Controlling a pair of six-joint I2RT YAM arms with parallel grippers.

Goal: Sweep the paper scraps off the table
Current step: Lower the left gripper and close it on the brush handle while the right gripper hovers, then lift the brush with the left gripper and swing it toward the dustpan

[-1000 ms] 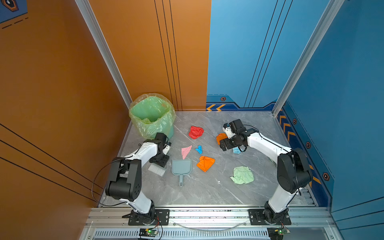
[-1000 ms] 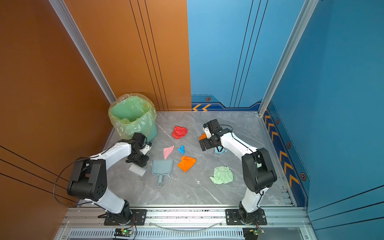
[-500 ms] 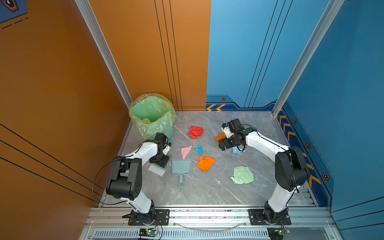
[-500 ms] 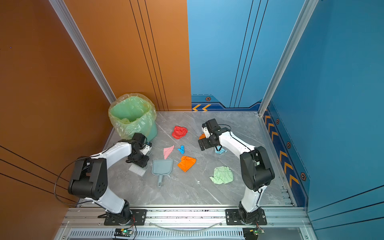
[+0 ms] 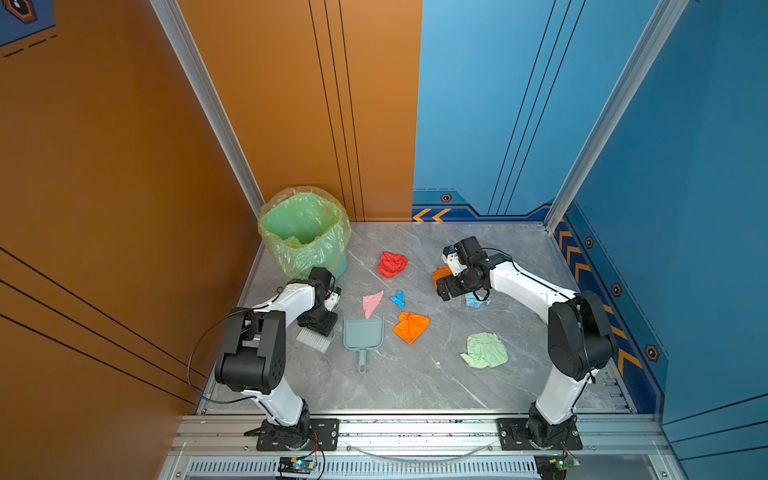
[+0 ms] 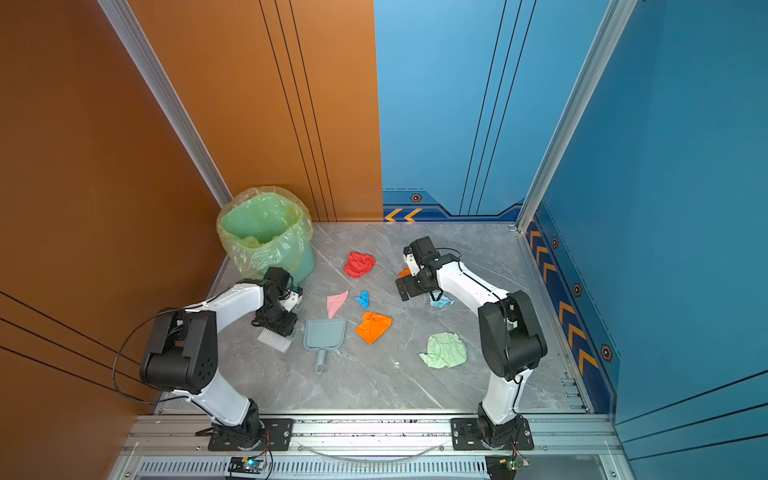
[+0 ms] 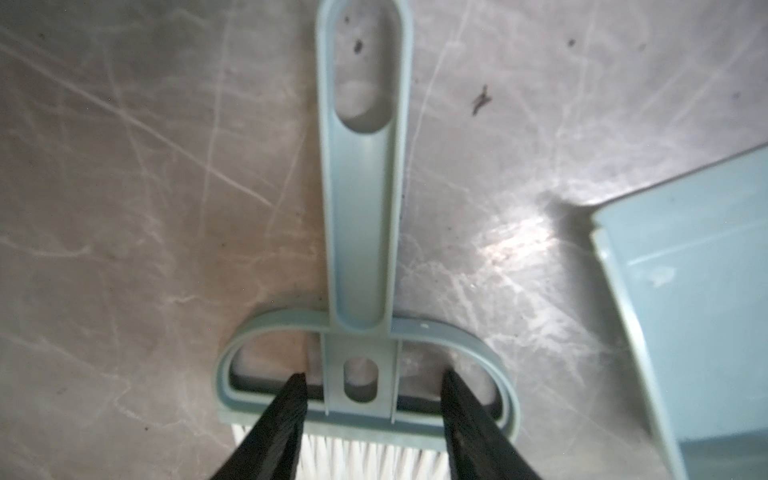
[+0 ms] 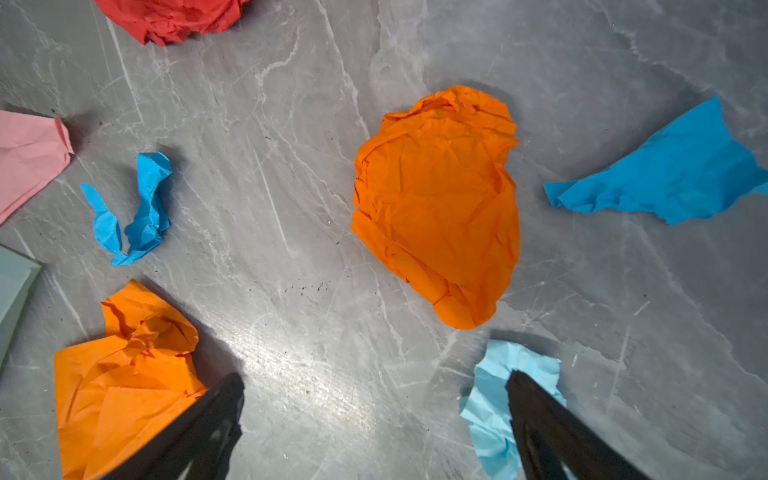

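Part open astride the brush (image 7: 359,249), left tool (image 7: 372,377), plain only at wrist; right tool (image 8: 374,376) agape.

Two arms of like build stand on black square base plates bolted with silver screws to an aluminium rail; the left arm (image 5: 266,332) and the right arm (image 5: 552,316) each alternate glossy white link shells with bulky matt black joint housings; a thin black cable loops loose from the left arm's elbow housing down toward its base; a shorter black cable arcs over the right arm's wrist; each wrist carries a small white block; the left gripper (image 7: 374,419) and the right gripper (image 8: 374,419) end in slim, tapering black fingers; small circuit boards with lit indicator lights and wires sit below each base.
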